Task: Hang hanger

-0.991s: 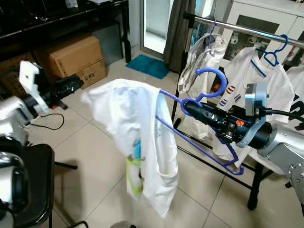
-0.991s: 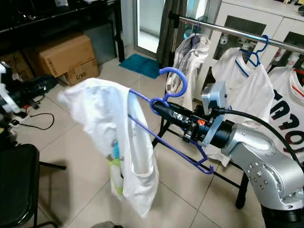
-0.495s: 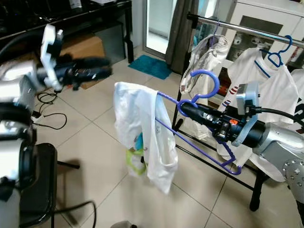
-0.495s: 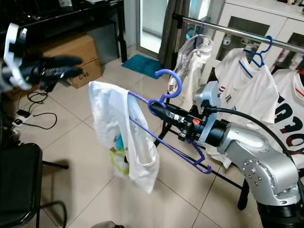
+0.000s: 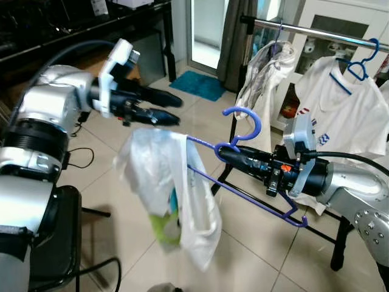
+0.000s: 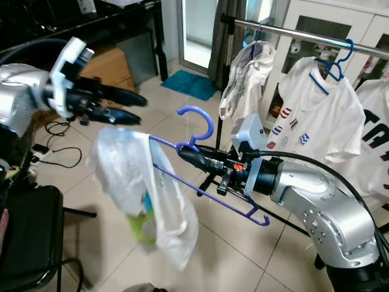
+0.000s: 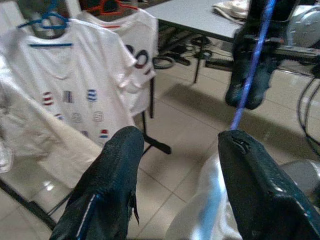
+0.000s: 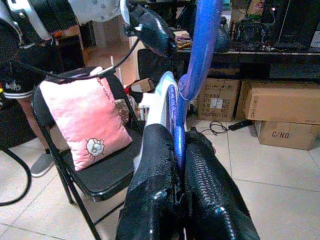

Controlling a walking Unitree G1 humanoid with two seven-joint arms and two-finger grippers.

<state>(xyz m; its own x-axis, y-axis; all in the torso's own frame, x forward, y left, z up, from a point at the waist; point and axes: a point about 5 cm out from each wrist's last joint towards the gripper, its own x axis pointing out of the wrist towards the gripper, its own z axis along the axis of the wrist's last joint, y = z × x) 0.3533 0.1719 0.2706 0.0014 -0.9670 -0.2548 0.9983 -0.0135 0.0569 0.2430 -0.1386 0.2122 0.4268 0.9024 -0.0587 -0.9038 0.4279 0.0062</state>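
Note:
My right gripper (image 5: 223, 153) is shut on the neck of a blue hanger (image 5: 243, 118), held out over the tiled floor with its hook up. A white shirt (image 5: 164, 194) hangs limp from the hanger's far end. Just above the shirt my left gripper (image 5: 176, 109) is open and holds nothing. The left wrist view shows its fingers (image 7: 115, 175) apart, with the hanger's blue bar (image 7: 250, 75) and the shirt (image 7: 210, 215) beyond. In the right wrist view the gripper (image 8: 177, 145) clamps the hanger (image 8: 197, 60). The clothes rail (image 5: 316, 31) runs behind, up and to the right.
White T-shirts (image 5: 337, 103) hang on the rail, one on a blue hanger (image 5: 358, 61). The rack's black legs (image 5: 337, 249) stand at right. A black chair (image 5: 58, 243) is at lower left, with a pink cushion (image 8: 85, 125) in the right wrist view. Behind are cardboard boxes (image 6: 112, 61) and a teal mat (image 5: 203, 85).
My left gripper has swung in from the far left to just above the shirt. The shirt, spread wide a second ago, now hangs limp. The hanger has shifted slightly left.

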